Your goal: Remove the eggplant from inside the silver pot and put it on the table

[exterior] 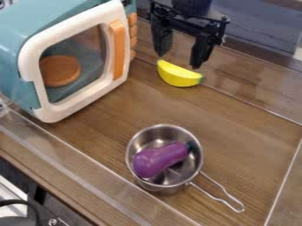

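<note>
The purple eggplant [161, 159] lies inside the silver pot [147, 140], which stands on the brown wooden table [248, 132] near the front, its wire handle pointing to the lower right. My black gripper [183, 55] hangs open at the back of the table, well above and behind the pot, with nothing between its fingers. Its tips are just over a yellow wedge.
A teal-and-cream toy microwave [65, 53] stands at the back left with a round brown item behind its door. A yellow banana-like wedge [179, 74] lies just below the gripper. Clear glossy edging runs along the table's sides.
</note>
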Robot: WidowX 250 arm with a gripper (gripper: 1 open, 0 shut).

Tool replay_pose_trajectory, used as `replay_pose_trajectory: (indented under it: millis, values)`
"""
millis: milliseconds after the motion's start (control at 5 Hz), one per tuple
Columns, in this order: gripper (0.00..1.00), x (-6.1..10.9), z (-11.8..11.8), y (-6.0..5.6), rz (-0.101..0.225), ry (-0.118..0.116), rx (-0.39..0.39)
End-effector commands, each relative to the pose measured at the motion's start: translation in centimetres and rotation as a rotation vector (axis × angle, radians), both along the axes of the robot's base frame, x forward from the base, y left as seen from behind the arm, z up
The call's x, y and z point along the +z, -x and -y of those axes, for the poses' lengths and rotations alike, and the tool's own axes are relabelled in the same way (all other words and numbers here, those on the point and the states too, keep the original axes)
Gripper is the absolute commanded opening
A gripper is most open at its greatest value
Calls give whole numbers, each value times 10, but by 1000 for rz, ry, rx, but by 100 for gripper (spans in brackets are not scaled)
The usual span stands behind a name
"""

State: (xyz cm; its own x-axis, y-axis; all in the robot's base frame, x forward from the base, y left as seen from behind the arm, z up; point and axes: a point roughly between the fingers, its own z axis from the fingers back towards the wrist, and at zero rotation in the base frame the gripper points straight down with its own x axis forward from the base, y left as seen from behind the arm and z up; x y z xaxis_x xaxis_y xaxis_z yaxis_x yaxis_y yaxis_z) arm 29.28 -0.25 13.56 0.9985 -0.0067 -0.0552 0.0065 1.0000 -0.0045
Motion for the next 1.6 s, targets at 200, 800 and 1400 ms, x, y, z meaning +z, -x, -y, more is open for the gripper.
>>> replay_pose_trajectory:
  millis: [200,800,1400]
  values:
    - [100,-10,12,42,18,8,-96]
    - [100,-14,25,60,23,17,-243]
    - [100,-43,32,66,32,17,-184]
